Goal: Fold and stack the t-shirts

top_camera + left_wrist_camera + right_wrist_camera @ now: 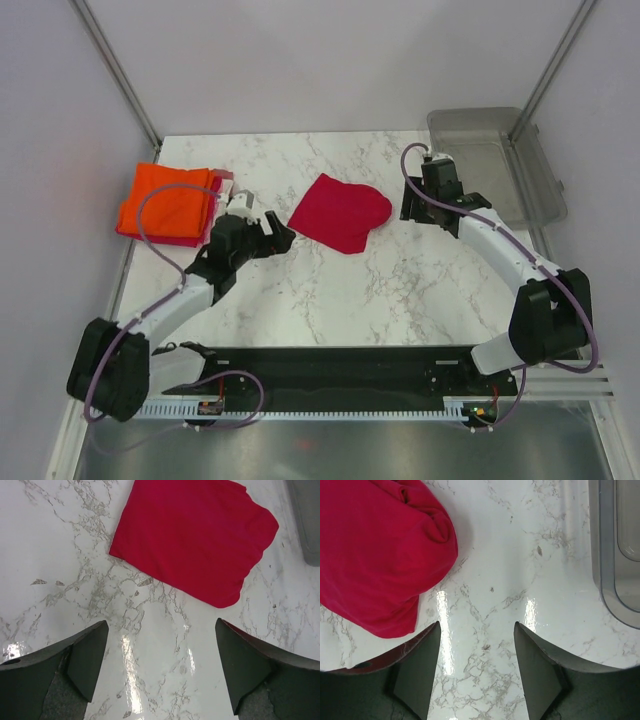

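**Red shirt folded in the middle, both claws empty beside it**

The red shirt lies folded on the middle of the table, apart from everything else. Its left edge is straight, but the right side is rounded and a little bunched. The orange shirt lies on top of the pile at the far left, with pink and darker red edges showing under it. I judge that the next step is to carry the red shirt onto this pile.

Here is what can go wrong, in my opinion. If you pinch only the top layer, the fold will open when you lift. If you take only one side, the free half will hang down and drag, and the shirt will land crooked. A low sweep toward the pile could also push the orange shirt out of place.

The left claw is just beside the straight edge, raised and pointing at the shirt, its fingers spread wide and holding nothing. The right claw points down at bare table near the rounded side, open and also empty. The grey bin is close behind it, so take care when you swing this arm back.
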### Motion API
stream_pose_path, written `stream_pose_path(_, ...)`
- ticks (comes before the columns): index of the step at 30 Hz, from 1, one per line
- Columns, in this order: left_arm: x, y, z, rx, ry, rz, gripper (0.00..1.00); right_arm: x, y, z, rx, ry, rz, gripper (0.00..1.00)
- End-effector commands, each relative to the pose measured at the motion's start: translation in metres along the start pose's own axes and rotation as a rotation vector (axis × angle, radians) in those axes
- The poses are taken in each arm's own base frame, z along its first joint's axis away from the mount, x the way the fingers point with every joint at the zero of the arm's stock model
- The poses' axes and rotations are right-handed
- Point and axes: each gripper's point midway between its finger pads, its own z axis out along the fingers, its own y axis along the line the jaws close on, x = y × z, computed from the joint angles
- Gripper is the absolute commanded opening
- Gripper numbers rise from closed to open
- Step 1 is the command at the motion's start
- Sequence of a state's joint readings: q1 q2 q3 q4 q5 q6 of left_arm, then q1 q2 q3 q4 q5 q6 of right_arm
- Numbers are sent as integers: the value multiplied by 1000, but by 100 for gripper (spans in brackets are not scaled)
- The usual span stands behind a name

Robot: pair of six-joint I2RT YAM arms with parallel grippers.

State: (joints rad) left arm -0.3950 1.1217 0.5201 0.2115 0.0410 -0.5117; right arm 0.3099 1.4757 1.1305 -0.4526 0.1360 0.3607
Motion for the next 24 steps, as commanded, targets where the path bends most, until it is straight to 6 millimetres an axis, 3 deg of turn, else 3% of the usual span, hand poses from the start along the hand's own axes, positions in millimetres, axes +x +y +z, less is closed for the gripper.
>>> stream_pose_path(1, -4, -6, 20, -25, 97, 8, 95, -16, 4, 2, -14, -35, -7, 69)
stream_pose_path(6, 17, 1, 60, -80, 251, -31, 77, -9, 13, 5, -68, -28, 4, 70)
stream_pose_path(10, 27, 9, 84, -134, 318, -53, 74, -8, 14, 1, -87, -45, 10, 69)
stream_pose_path(12, 22, 11, 95, -170, 340, -56, 74, -5, 14, -2, -98, -48, 14, 69)
stream_pose_path(13, 35, 20, 103, -204, 384, -59, 74, -3, 14, -4, -101, -50, 14, 69)
stream_pose_path(14, 28, 20, 108, -229, 385, -61, 72, -2, 14, -6, -105, -51, 16, 69)
stream_pose_path(16, 41, 29, 119, -262, 428, -62, 70, -3, 13, -9, -106, -64, 20, 69)
stream_pose_path(19, 40, 31, 131, -280, 440, -57, 65, -8, 14, -16, -114, -84, 26, 69)
stream_pose_path(22, 49, 32, 140, -275, 479, -58, 54, -12, 15, -20, -120, -97, 29, 69)
stream_pose_path(24, 57, 36, 143, -286, 510, -56, 35, -11, 16, -20, -123, -96, 29, 69)
